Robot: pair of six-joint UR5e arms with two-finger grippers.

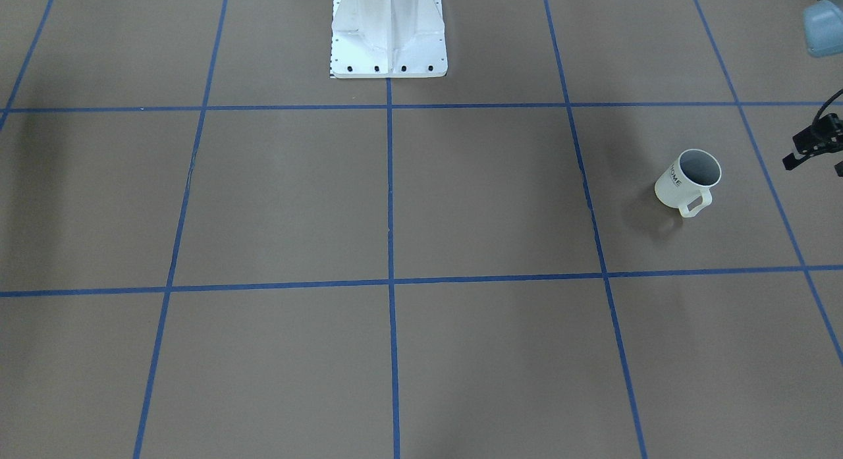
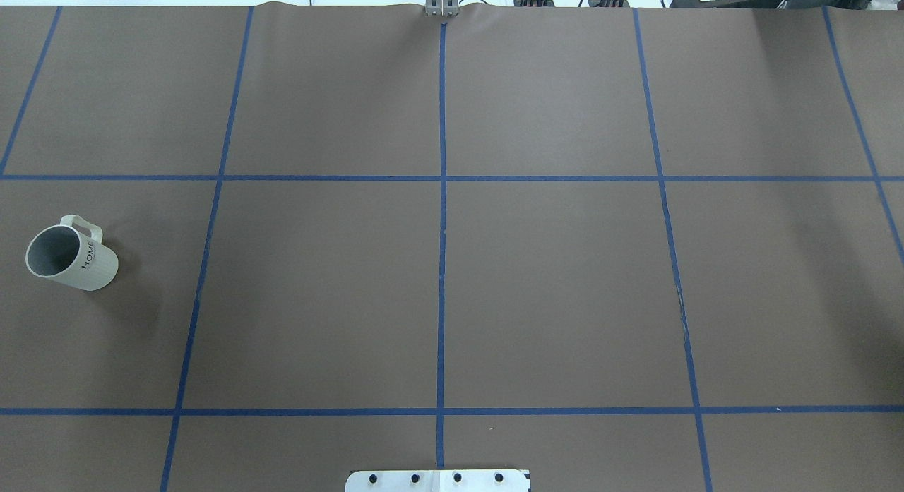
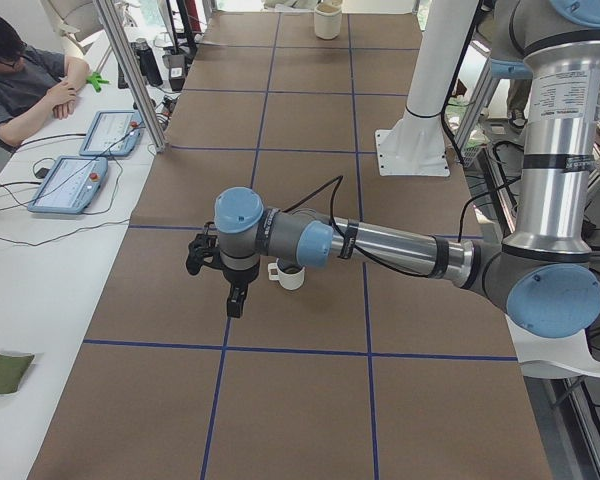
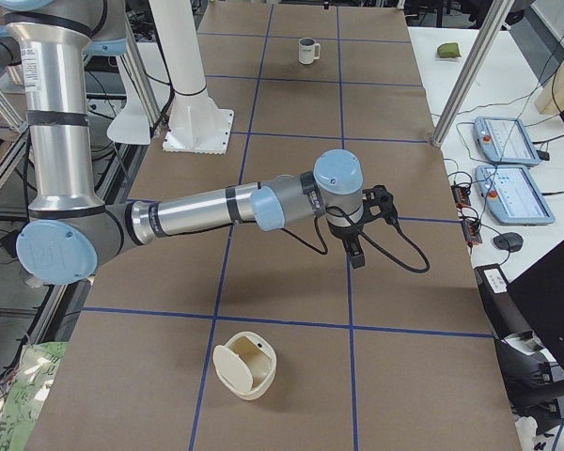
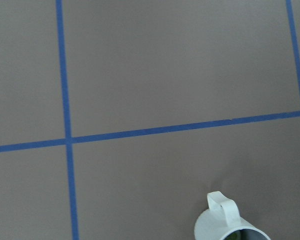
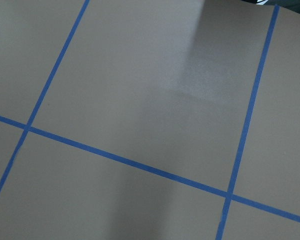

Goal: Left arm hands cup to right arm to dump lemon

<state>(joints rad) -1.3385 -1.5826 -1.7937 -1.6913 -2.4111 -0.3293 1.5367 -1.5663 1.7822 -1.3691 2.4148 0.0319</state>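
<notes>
The white ribbed cup (image 2: 70, 255) marked "HOME" stands upright on the brown table at the robot's left, handle towards the far side. It also shows in the front view (image 1: 688, 182), the left side view (image 3: 288, 272) and far off in the right side view (image 4: 307, 50). A sliver of the yellow-green lemon (image 5: 234, 236) shows inside the cup (image 5: 212, 227) at the left wrist view's bottom edge. My left gripper (image 3: 234, 300) hangs pointing down, just beside the cup and above the table. My right gripper (image 4: 355, 254) points down over the table, far from the cup. Both are open.
A cream container (image 4: 246, 366) stands near the table's right end, also far off in the left side view (image 3: 327, 20). The white pedestal base (image 1: 388, 51) sits at the robot's edge. An operator (image 3: 20, 85) and tablets (image 3: 70, 183) are on the side table.
</notes>
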